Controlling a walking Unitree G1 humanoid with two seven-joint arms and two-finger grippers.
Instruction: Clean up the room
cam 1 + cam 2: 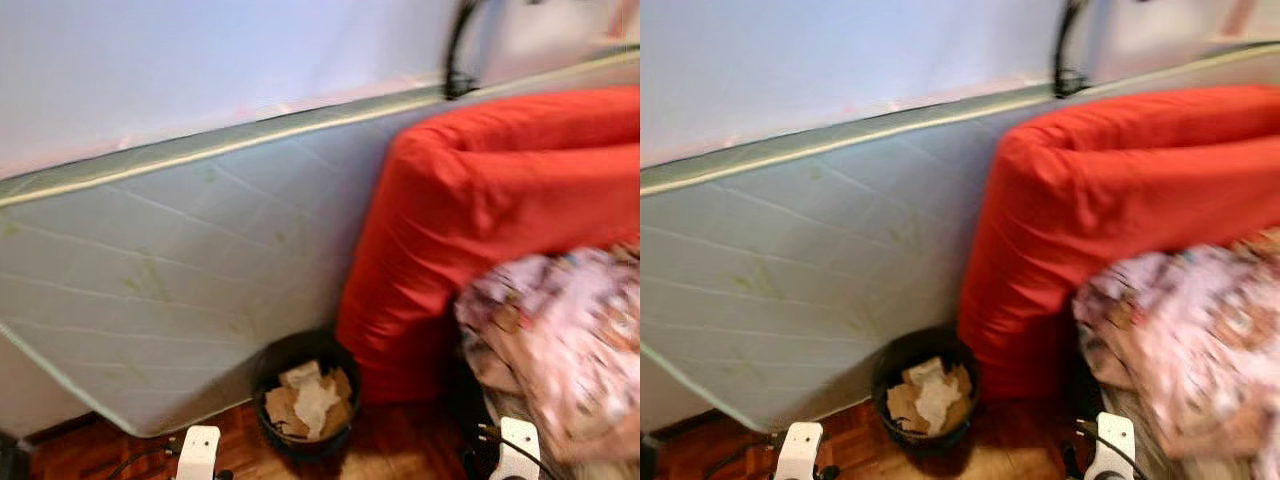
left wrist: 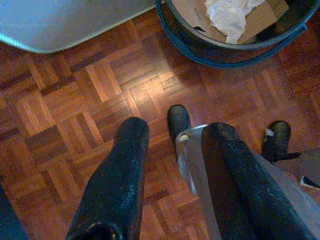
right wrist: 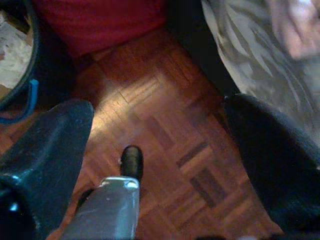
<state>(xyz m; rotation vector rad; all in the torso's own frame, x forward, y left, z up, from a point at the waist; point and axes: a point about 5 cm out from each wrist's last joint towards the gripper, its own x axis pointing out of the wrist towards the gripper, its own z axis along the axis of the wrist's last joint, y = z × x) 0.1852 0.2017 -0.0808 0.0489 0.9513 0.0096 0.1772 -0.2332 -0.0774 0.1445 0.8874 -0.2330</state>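
Hanging low over the parquet floor (image 2: 75, 95), left gripper (image 2: 165, 145) and right gripper (image 3: 155, 145), both spread and empty. Sitting just ahead between mattress (image 1: 180, 260) and red bedding (image 1: 500, 200): black bin (image 1: 305, 395) holding crumpled paper and cardboard, likely light, rigid enough for gripping by the rim.

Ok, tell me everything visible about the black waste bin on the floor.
The waste bin is a round, dark, open-topped container, plastic by the look of it, standing upright on the wooden parquet floor. It sits right where the pale quilted mattress and the red bedding meet; contact is unclear. Inside lie brown cardboard pieces and crumpled white paper, below the rim. The left wrist view shows a blue edge around its rim.
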